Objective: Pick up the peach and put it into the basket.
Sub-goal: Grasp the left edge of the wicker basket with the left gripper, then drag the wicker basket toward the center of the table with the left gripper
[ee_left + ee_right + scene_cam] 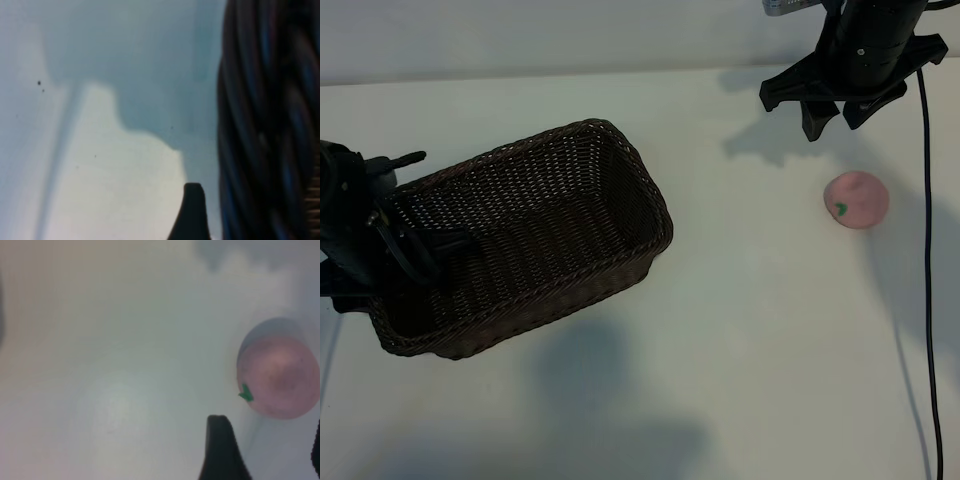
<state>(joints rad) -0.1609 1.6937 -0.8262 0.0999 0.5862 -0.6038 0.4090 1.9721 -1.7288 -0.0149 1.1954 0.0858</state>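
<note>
I am a two-armed robot at a white worktop (pixel 720 330), seen from above by a camera looking from my own side. A large dark-brown woven wicker basket (pixel 535 235), rectangular with rounded corners and deep sloping sides, sits on the worktop toward the left of the exterior view, angled so one short end points to the far right and the other to the near left. My left gripper (pixel 405 250) is at the basket's near-left short end, its dark fingers spread apart on either side of the rim, one reaching inside the basket and the other outside it. In my left wrist view, the thick braided rim of the basket fills one side very close up, with a single dark fingertip (pixel 192 212) showing beside it over the pale worktop; I cannot tell from that view whether the fingertip touches the weave. The peach (pixel 857 199), a small round pale-pink fruit with a tiny green leaf mark on its side, lies on the worktop at the right of the exterior view, well apart from the basket. My right gripper (pixel 832 118) hangs pointing downward just behind the peach, above the worktop, with its fingers apart and nothing between them. In my right wrist view the peach (pixel 279 377) rests on the worktop close to one dark fingertip (pixel 220 450), with a sliver of the other fingertip at the frame's edge. A black cable (pixel 926 250) trails down the right edge of the exterior view.
</note>
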